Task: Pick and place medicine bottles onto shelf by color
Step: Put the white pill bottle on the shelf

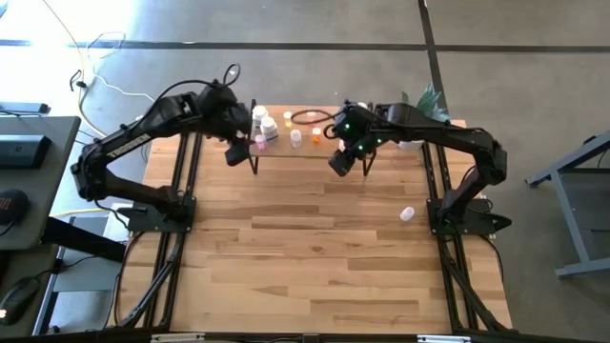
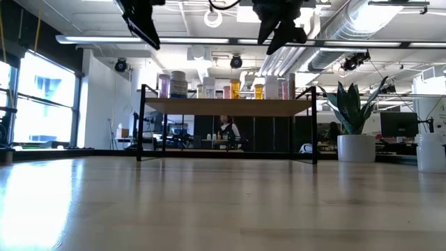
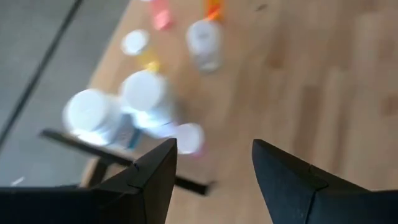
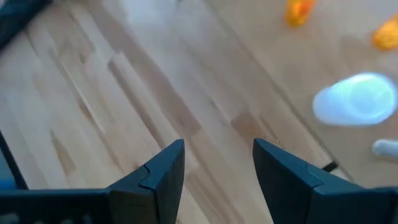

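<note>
Overhead view, nearest item first: one white bottle (image 1: 407,213) lies alone on the counter (image 1: 315,257) at the right of the frame, beside my right arm's base and well apart from everything else. Farther up the frame, my left jaws (image 1: 235,152) and my right jaws (image 1: 339,162) hang above the front edge of the shelf (image 1: 315,143), near its left end and toward its right end respectively; both stand parted and hold nothing, as each wrist view shows by the bare gap between the dark fingers (image 3: 155,177) (image 4: 163,177). Beyond them, in the upper centre of the frame, the medicine bottles (image 1: 272,129) stand on the shelf: larger white ones and a pink one toward the left, small orange ones toward the right. Farthest, at the upper right, stands a potted plant (image 2: 355,132), seen at the right edge of the level view.
</note>
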You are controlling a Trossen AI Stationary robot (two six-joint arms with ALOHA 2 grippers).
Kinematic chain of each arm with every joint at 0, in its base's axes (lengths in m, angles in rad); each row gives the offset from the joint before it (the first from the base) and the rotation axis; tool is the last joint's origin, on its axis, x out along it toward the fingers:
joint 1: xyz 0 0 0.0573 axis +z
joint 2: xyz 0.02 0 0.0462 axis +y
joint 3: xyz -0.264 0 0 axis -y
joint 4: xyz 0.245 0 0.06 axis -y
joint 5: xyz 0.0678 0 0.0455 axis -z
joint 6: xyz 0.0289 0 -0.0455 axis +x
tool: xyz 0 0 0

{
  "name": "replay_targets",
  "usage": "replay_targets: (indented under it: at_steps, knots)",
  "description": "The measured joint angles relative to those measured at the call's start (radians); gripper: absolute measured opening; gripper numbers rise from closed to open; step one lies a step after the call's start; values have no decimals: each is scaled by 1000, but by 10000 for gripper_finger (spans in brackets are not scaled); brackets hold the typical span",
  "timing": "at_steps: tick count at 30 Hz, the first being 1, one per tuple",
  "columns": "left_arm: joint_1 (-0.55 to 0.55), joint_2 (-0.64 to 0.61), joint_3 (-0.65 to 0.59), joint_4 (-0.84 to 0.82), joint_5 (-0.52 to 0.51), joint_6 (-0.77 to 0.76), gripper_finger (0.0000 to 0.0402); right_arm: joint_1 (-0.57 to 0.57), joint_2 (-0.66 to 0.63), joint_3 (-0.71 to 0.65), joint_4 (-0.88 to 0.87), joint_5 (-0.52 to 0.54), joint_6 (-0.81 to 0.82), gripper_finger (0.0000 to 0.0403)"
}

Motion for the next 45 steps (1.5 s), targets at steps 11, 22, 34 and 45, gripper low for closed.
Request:
replay_targets:
  at_steps: [11,22,34,45]
  knots:
    - [0,-134,-150,145,302,-60,200,150,0,-35,-139,100,58,181]
    - [-39,-243,-339,305,302,-128,200,272,-10,-273,-178,79,270,181]
    - [-114,-257,-360,368,296,-101,200,340,-218,-589,-154,60,549,181]
    - [-114,-257,-360,369,294,-102,200,340,-457,-747,-154,120,743,181]
